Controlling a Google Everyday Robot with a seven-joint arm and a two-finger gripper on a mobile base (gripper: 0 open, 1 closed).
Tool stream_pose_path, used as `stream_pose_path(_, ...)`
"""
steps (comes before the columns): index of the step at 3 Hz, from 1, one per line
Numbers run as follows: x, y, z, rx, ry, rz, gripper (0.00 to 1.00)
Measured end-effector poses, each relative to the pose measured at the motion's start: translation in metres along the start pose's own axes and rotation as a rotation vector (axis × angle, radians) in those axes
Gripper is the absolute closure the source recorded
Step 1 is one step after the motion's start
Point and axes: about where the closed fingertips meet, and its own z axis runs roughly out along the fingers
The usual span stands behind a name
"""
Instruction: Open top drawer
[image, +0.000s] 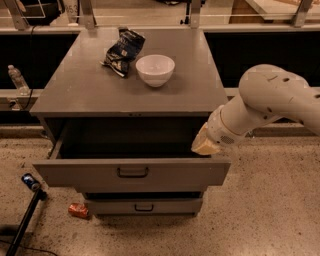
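Observation:
The top drawer (90, 172) of the grey cabinet stands pulled out, its wide flat front towards me with a small black bar handle (132, 172) at centre. Its inside is dark. My gripper (204, 145) is at the end of the white arm (265, 102), just above the drawer front's right end, over the open box. It is clear of the handle and holds nothing that I can see.
On the cabinet top (75, 95) stand a white bowl (155, 69) and a dark crumpled bag (122, 50). A narrower lower drawer (143, 206) is a little open. On the floor lie an orange can (78, 210) at the left and a black pole (25, 220); a water bottle (17, 79) stands further back at the far left.

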Motion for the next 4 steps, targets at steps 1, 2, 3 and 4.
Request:
stream_pose_path(1,0.002,-0.007,0.011,0.050,-0.027,-0.025,1.00)
stream_pose_path(2,0.003,-0.014,0.022,0.065,-0.038,-0.062,1.00)
stream_pose_path(3,0.008,-0.018,0.042,0.044,-0.043,-0.092,1.00)
stream_pose_path(4,0.017,-0.024,0.063,0.024,-0.045,-0.107,1.00)
